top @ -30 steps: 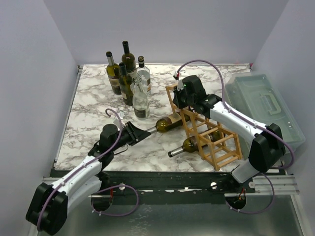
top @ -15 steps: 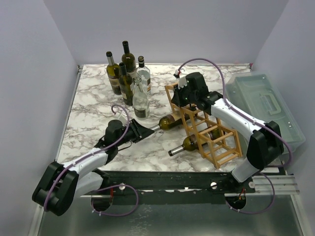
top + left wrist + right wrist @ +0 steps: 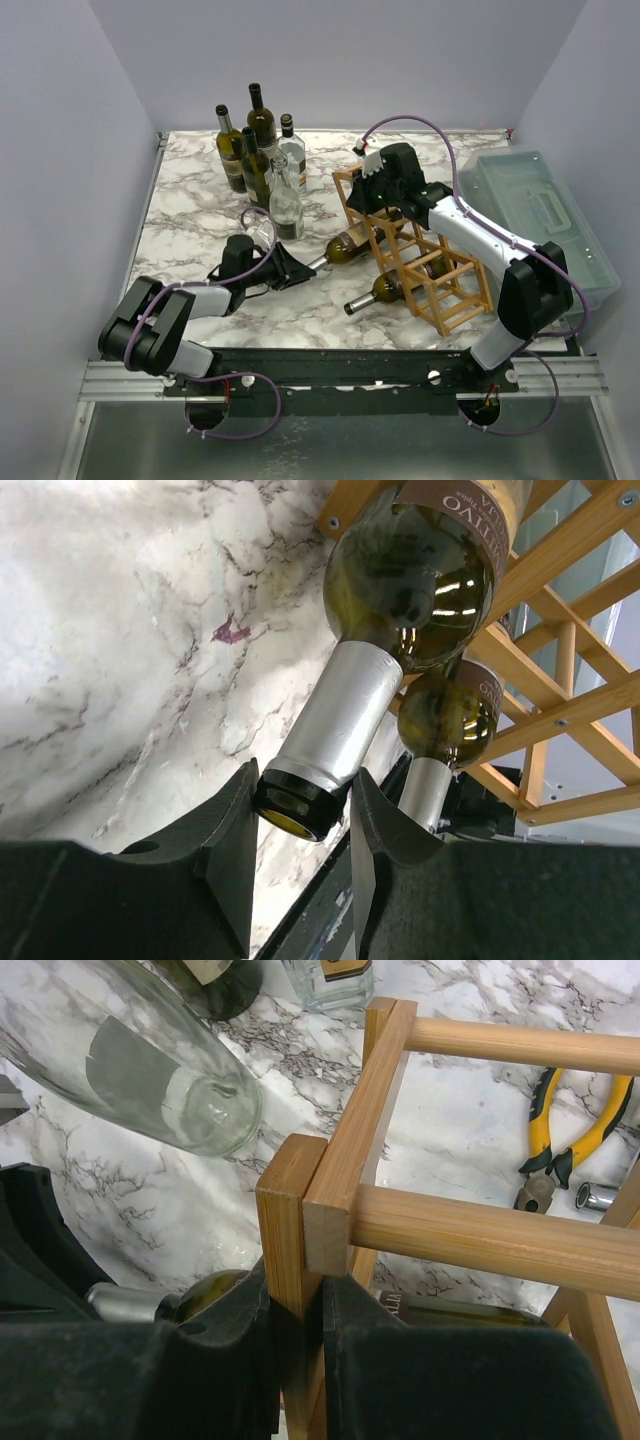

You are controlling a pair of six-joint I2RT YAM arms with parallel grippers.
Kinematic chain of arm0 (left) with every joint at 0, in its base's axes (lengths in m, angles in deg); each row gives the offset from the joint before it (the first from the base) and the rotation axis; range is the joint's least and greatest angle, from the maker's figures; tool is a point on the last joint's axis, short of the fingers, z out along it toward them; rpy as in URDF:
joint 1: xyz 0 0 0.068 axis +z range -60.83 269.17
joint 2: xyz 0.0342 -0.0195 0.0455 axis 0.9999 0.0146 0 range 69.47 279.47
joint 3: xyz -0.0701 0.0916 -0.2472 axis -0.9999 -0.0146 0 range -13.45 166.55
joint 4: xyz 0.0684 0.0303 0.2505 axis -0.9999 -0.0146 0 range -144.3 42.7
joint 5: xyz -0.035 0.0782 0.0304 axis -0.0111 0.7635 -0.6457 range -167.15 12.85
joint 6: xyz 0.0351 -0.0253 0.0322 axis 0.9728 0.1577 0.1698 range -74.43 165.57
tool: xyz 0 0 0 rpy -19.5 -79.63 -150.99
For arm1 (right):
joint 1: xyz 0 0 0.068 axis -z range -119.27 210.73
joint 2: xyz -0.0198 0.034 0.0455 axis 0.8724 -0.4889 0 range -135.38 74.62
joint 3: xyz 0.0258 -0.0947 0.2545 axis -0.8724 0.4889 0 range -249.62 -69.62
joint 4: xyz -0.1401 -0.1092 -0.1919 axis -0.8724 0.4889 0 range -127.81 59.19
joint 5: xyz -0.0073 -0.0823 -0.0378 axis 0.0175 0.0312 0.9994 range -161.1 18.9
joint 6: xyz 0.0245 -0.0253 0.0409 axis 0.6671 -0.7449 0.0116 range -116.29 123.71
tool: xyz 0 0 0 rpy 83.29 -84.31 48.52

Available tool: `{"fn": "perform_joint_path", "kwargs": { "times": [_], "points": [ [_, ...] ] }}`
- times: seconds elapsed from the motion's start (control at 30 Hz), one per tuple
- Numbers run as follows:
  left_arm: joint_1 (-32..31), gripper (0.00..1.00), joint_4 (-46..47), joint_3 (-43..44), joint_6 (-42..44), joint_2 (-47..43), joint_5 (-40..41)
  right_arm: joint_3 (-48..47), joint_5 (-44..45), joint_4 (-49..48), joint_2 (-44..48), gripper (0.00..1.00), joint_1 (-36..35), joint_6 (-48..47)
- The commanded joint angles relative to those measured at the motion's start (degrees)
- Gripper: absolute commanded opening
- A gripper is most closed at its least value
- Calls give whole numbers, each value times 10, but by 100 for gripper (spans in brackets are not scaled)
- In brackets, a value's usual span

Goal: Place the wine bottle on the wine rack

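Spreading across the top view is a white marble surface (image 3: pixel 190 230), with a translucent grey-green lidded box (image 3: pixel 540 215) at its 3 o'clock edge. The wooden wine rack (image 3: pixel 430 285) stands right of centre and runs from the middle toward 4 o'clock, its stepped cells open. The right arm (image 3: pixel 470 235) reaches over the rack from 5 o'clock, and the right jaws are closed tight on an upright stick at the rack's top corner. The left arm (image 3: pixel 190 300) lies low, coming in from 7 o'clock. The left jaws are nearly shut around the mouth of the wine bottle (image 3: pixel 400 590). That bottle lies at a slant, its body partway into a cell at the rack's 9 o'clock end and its silver-foiled neck pointing out toward 8 o'clock. A second bottle (image 3: pixel 385 290) lies in a lower cell just beside it, neck also toward 8 o'clock. A cluster of upright bottles (image 3: pixel 255 170) stands at 11 o'clock. Yellow-handled pliers (image 3: pixel 560 1145) lie on the marble beyond the rack in the right wrist view.
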Motion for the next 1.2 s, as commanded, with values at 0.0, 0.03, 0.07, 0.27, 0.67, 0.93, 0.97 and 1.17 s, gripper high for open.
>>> {"fn": "perform_joint_path", "kwargs": {
  "times": [0.0,0.03,0.07,0.27,0.67,0.93,0.97,1.17],
  "points": [
    [-3,0,-75,36,26,46,58,11,-58,54,-29,1,6,27],
    [-13,0,-74,46,28,51,60,11,-59,54,-31,1,6,28],
    [-26,0,-74,56,31,54,61,10,-59,55,-33,1,6,28],
    [-47,0,-66,80,22,93,74,7,-72,56,-38,1,6,25],
    [-65,0,-41,143,2,167,62,8,-64,55,-39,1,7,25],
    [-65,21,-41,113,-18,153,81,11,-54,49,-27,1,6,25],
    [-65,27,-41,108,-20,148,85,10,-52,50,-27,1,6,25],
    [-65,49,-41,88,-39,122,96,8,-58,51,-27,6,6,25]
  ]
}}
